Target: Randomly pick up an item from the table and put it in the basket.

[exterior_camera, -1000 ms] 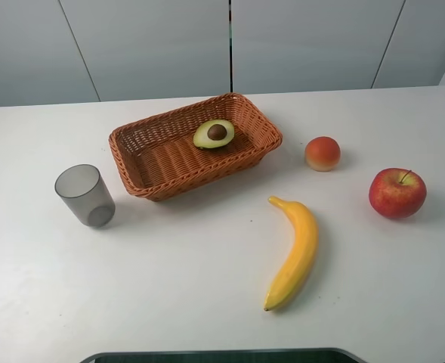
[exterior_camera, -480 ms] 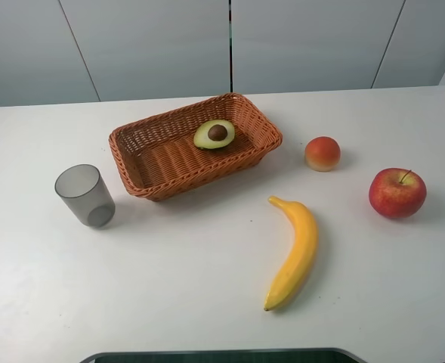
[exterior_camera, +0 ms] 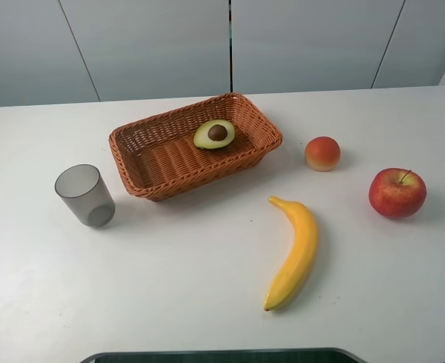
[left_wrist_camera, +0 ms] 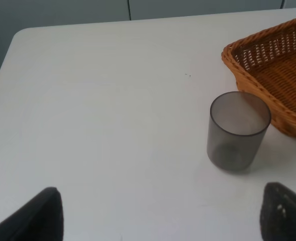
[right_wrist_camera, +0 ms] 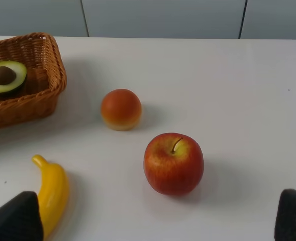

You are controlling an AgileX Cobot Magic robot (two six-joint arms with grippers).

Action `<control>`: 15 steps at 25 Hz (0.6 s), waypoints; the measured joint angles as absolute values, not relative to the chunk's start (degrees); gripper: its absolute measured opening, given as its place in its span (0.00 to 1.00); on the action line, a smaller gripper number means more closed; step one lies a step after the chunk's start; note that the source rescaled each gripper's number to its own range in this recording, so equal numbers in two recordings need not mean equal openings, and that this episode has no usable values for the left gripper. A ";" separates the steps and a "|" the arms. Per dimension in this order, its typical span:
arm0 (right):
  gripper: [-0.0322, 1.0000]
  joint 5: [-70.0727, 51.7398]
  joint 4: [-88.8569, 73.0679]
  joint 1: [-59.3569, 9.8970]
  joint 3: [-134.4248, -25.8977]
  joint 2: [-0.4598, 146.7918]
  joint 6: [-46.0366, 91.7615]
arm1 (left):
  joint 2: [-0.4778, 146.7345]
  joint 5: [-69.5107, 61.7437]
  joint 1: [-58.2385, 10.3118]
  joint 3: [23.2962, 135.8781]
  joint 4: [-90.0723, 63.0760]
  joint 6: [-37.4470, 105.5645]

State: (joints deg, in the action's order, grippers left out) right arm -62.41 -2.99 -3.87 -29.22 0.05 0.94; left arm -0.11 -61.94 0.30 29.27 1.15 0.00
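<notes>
The halved avocado lies cut face up inside the woven wicker basket at the back middle of the white table. It also shows in the right wrist view, in the basket's corner. Neither arm shows in the high view. My left gripper is open and empty, high over the table short of the grey cup. My right gripper is open and empty, short of the red apple. Only the dark fingertips show.
A grey translucent cup stands left of the basket. A yellow banana lies in front, a small orange-red fruit and a red apple to the right. A dark edge runs along the table's front.
</notes>
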 joint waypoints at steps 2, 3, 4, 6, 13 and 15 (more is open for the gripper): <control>1.00 -62.41 -2.99 -3.87 -29.22 0.01 0.83 | -0.11 -61.94 0.30 29.27 1.15 0.00; 1.00 -62.41 -3.16 -3.87 -29.22 -0.08 0.83 | -0.11 -61.94 0.30 29.27 1.15 0.00; 1.00 -62.41 -3.66 -3.87 -29.22 -0.08 0.83 | -0.11 -61.94 0.30 29.27 1.15 0.00; 1.00 -62.41 -4.25 -3.87 -29.22 -0.08 0.83 | -0.11 -61.94 0.30 29.27 1.15 0.00; 1.00 -62.41 -5.11 -3.87 -29.22 -0.08 0.83 | -0.11 -61.94 0.30 29.27 1.15 0.00; 1.00 -62.41 -5.20 -3.87 -29.22 -0.08 0.83 | -0.11 -61.94 0.30 29.27 1.15 0.00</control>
State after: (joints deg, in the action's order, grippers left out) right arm -62.41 -5.20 -3.87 -29.22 -0.08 0.83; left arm -0.11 -61.94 0.30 29.27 1.15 0.00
